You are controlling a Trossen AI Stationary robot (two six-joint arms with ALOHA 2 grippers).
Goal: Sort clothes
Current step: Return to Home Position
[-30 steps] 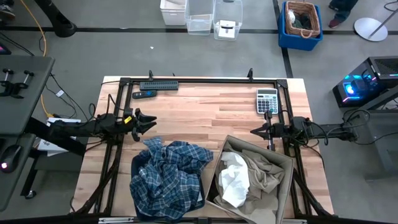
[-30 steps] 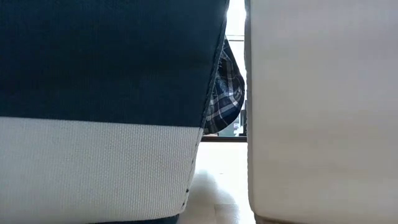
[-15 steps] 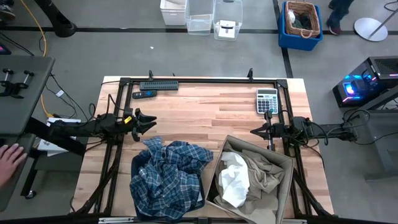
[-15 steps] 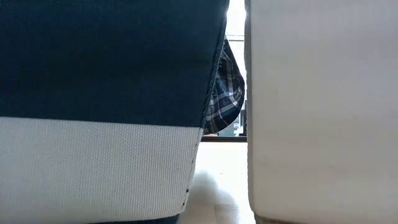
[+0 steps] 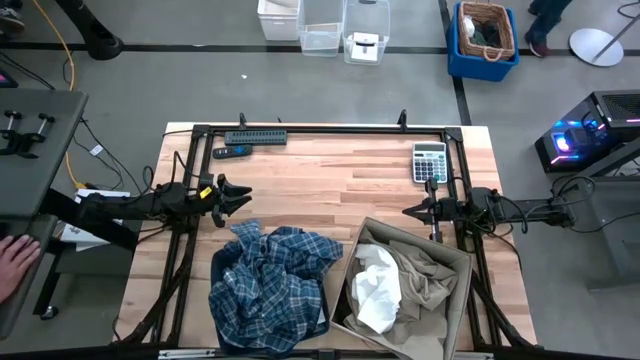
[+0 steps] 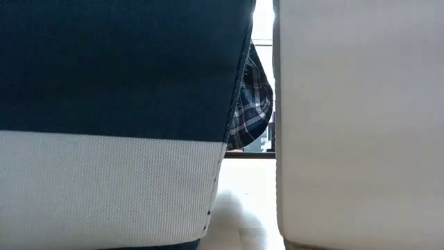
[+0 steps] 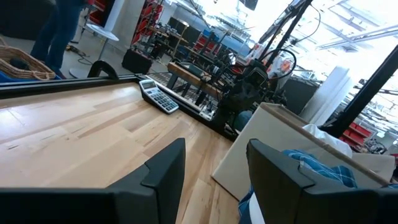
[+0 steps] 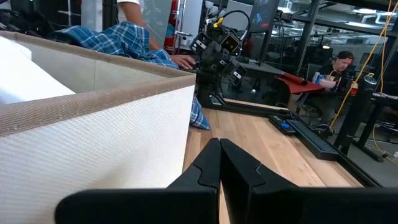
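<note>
The blue-and-white plaid shirt (image 5: 272,280) lies heaped in the dark blue bin (image 5: 218,268) at the table's near edge, spilling over its rim; a fold shows in the low view (image 6: 251,104). A white shirt (image 5: 376,290) and a tan garment (image 5: 420,272) lie in the tan box (image 5: 455,300) beside it. The dark grey garment and the small white piece are hidden. My left gripper (image 5: 243,196) is open and empty at the table's left, just beyond the bin. My right gripper (image 5: 408,211) is shut and empty at the right, beyond the box.
A calculator (image 5: 430,161) lies at the far right of the table, a dark bar (image 5: 255,136) and a small tool (image 5: 232,153) at the far left. A black frame (image 5: 320,130) runs round the table. A person's hand (image 5: 12,262) shows at the left, off the table.
Both arms have kept still. A person's hand has come into view at the left, beside the table.
</note>
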